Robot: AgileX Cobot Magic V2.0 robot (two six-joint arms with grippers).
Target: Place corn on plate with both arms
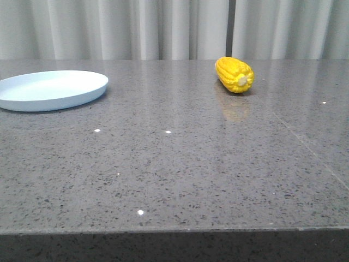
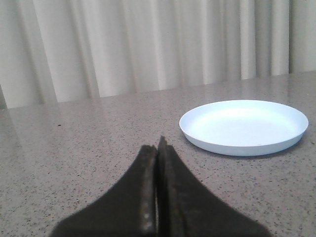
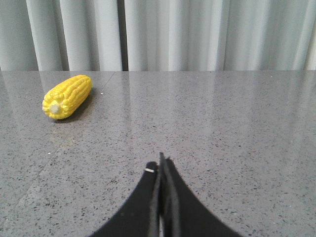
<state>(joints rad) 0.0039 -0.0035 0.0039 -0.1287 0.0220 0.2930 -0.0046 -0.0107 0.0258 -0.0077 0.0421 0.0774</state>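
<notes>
The yellow corn (image 1: 235, 75) lies on the grey table toward the back right, its cream cut end facing the front. It also shows in the right wrist view (image 3: 67, 96). The pale-blue plate (image 1: 50, 90) sits empty at the back left and shows in the left wrist view (image 2: 244, 126). Neither gripper shows in the front view. My left gripper (image 2: 158, 145) is shut and empty, short of the plate. My right gripper (image 3: 161, 163) is shut and empty, well apart from the corn.
The grey speckled table (image 1: 174, 164) has its front edge near the bottom of the front view. White curtains (image 1: 163, 27) hang behind the table's far edge.
</notes>
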